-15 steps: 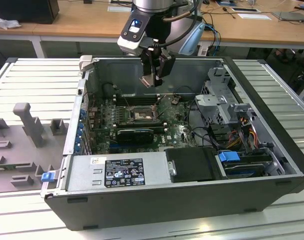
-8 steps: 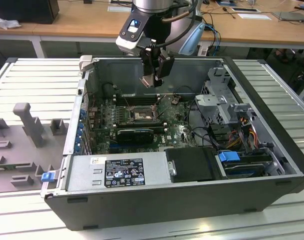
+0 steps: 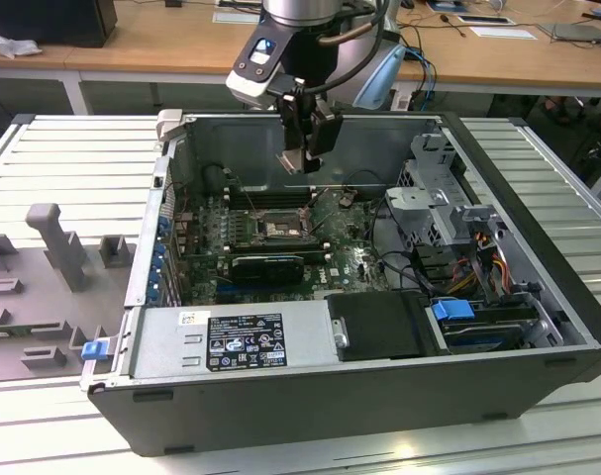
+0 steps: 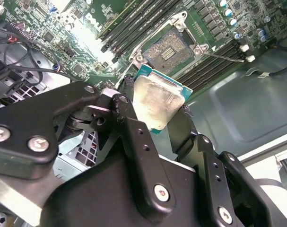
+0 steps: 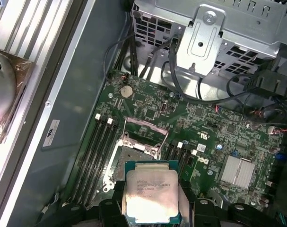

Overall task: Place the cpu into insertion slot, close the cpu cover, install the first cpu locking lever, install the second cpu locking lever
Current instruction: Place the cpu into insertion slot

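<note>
Now, in the exterior view, the black two-fingered claw [image 3: 300, 158] is seen above the square dark-framed insertion slot [image 3: 277, 230] on the green motherboard [image 3: 350, 257]. In the second wrist view, the small flat silver-beige cpu [image 4: 157, 101] is pinched between the claw's fingers [image 4: 134, 137], apart from the empty slot [image 4: 171, 47]. In the first wrist view, the cpu [image 5: 152, 191] is seen partly hiding the slot [image 5: 134, 156]. Placing is judged to be in hand; the cpu likely must be lined up flat.

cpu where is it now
In the first wrist view the pale silver square cpu is gripped in the black claw, above the dark-framed square insertion slot.
</note>
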`<state>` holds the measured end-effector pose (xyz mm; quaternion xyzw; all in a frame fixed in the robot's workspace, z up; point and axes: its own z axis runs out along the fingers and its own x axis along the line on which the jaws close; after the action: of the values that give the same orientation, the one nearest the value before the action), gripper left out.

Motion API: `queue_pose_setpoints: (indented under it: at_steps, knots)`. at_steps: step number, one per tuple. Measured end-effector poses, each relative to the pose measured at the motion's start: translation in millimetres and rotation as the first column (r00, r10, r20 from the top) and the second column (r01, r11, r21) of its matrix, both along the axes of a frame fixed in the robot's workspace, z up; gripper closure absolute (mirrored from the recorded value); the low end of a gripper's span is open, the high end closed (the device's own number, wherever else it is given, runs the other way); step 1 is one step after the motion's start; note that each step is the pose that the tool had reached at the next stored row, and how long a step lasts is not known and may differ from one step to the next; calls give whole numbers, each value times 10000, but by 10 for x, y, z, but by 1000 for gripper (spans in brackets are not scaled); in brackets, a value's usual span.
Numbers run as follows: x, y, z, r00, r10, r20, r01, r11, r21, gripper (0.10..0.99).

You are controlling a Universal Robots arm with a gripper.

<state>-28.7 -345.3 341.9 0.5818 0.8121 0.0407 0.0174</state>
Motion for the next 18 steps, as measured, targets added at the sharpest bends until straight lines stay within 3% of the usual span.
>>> queue_pose_setpoints:
  at_steps: [18]
  knots:
    - [0,0,-14,9962,-868,-7,868,9962,0,557]
